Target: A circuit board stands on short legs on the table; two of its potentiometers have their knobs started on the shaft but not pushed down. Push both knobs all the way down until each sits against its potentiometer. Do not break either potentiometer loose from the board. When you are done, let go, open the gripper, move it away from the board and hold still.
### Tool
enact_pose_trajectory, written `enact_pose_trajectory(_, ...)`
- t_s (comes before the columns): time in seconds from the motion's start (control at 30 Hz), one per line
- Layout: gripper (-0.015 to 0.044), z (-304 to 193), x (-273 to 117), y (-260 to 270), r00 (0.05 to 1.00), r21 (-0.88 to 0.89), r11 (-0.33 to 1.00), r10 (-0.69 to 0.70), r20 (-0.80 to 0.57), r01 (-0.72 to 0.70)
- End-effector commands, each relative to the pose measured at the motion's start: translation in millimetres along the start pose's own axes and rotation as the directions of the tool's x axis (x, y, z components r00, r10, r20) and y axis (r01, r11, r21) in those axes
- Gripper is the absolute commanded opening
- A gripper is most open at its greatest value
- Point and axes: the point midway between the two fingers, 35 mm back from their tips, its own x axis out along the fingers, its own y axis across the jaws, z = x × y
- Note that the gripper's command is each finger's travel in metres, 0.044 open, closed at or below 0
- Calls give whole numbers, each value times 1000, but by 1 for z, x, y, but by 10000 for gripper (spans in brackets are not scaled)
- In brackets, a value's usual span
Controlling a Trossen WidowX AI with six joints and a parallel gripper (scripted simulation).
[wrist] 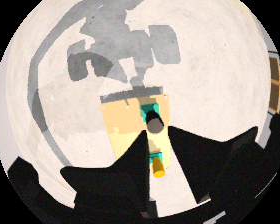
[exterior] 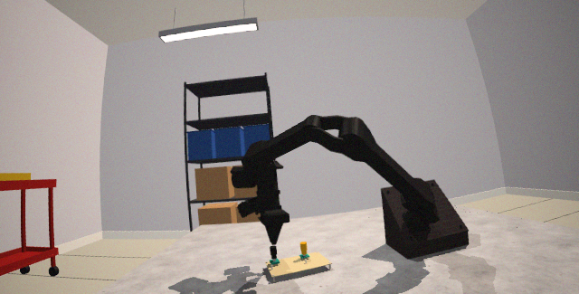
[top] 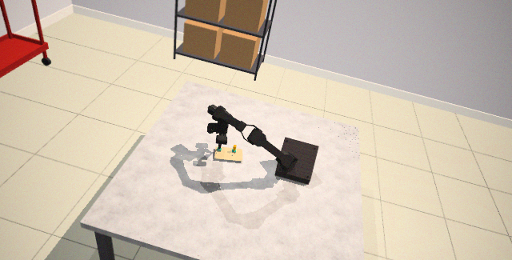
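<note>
The tan circuit board (top: 229, 156) (exterior: 313, 262) (wrist: 122, 127) stands on short legs. A black knob (exterior: 273, 251) (wrist: 155, 124) stands upright over one teal potentiometer (exterior: 274, 261) (wrist: 149, 108), near the board's end away from the arm's base. An orange-yellow knob (top: 234, 147) (exterior: 303, 248) (wrist: 159, 169) stands upright over the other teal potentiometer (top: 234, 151) (exterior: 304, 256) (wrist: 155, 157). Any small gap below either knob is too fine to tell. My gripper (exterior: 273, 243) (wrist: 157, 132) is partly open and empty, with its fingertips just above the black knob.
The arm's dark base block (top: 298, 161) (exterior: 434, 244) stands on the table (top: 160, 220) to the right of the board. A shelf rack with brown boxes (top: 202, 40) and a red cart (top: 24, 50) stand beyond the table.
</note>
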Motion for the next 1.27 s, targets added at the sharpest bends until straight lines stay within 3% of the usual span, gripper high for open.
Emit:
enact_pose_trajectory(0.0, 184, 0, 1, 0, 1000, 1, 1000, 0, -1, 0)
enact_pose_trajectory(0.1, 262, -6, -2, 1, 1000, 1, 1000, -1, -1, 1)
enact_pose_trajectory(0.33, 440, -77, -25, 16, 1000, 3, 1000, -13, -4, 13)
enact_pose_trajectory(0.7, 440, -190, -24, 59, 1000, 1, 1000, -5, -9, 5)
enact_pose_trajectory(1.23, 440, -192, -23, 59, 1000, 1, 1000, -5, -9, 5)
